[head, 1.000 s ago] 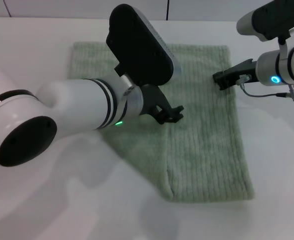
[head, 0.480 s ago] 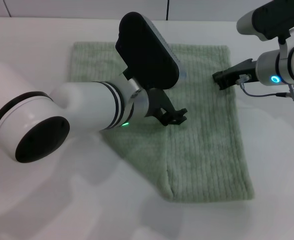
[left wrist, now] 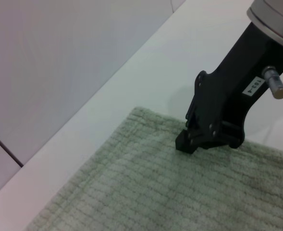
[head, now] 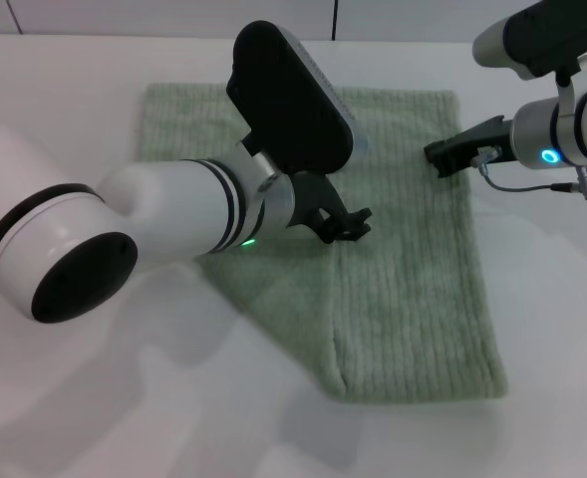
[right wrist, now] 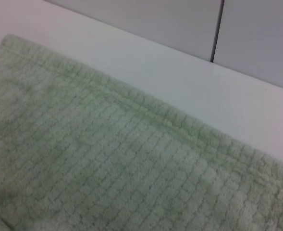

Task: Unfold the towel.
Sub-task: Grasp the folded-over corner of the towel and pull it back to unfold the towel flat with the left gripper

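Observation:
The pale green ribbed towel (head: 413, 289) lies flat on the white table, with a folded layer on its right part and the fold's edge running down the middle. My left gripper (head: 348, 224) hangs low over that fold edge near the towel's middle; the big left arm hides the towel behind it. My right gripper (head: 440, 159) is shut, its tips resting on the towel's right hem near the far right corner. The left wrist view shows the right gripper (left wrist: 206, 139) on the towel (left wrist: 155, 192). The right wrist view shows the towel (right wrist: 107, 159) and its hem, with the table and wall beyond.
The white table (head: 94, 398) surrounds the towel on all sides. A pale wall with panel seams (right wrist: 217, 29) stands behind the table's far edge. The left arm's white forearm (head: 163, 214) reaches across the towel's left half.
My left arm has shifted a little to the right over the fold edge and its elbow has swung in. The towel and the right gripper have not moved.

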`<state>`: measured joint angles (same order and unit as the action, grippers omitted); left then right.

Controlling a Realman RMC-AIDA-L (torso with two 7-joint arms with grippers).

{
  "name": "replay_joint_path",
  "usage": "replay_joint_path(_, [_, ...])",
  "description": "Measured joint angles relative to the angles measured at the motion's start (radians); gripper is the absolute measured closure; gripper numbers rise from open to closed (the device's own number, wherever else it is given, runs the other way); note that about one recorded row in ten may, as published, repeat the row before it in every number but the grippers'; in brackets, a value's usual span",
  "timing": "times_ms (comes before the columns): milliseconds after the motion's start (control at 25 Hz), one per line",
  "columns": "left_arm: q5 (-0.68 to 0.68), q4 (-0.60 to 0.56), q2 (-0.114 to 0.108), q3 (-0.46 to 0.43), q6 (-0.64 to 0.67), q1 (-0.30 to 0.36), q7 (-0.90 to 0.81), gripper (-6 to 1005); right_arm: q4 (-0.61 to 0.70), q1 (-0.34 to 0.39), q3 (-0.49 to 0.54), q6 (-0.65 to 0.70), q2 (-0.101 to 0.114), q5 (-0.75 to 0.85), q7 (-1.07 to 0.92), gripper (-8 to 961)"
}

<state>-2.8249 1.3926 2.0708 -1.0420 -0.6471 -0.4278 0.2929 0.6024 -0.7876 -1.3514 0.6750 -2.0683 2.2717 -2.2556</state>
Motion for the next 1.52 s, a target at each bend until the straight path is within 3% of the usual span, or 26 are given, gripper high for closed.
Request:
replay_joint_path(1120, [0.009, -0.201, 0.003, 0.003, 0.049, -0.114, -0.091, 170, -0.005, 0.000, 0.000, 0.001, 0.001, 0.001, 0.006, 953])
replay_joint_path(1520, [0.011, -0.225, 0.005, 0.007, 0.047, -0.140, -0.096, 179, -0.006, -0.001, 0.000, 0.002, 0.001, 0.003, 0.007, 954])
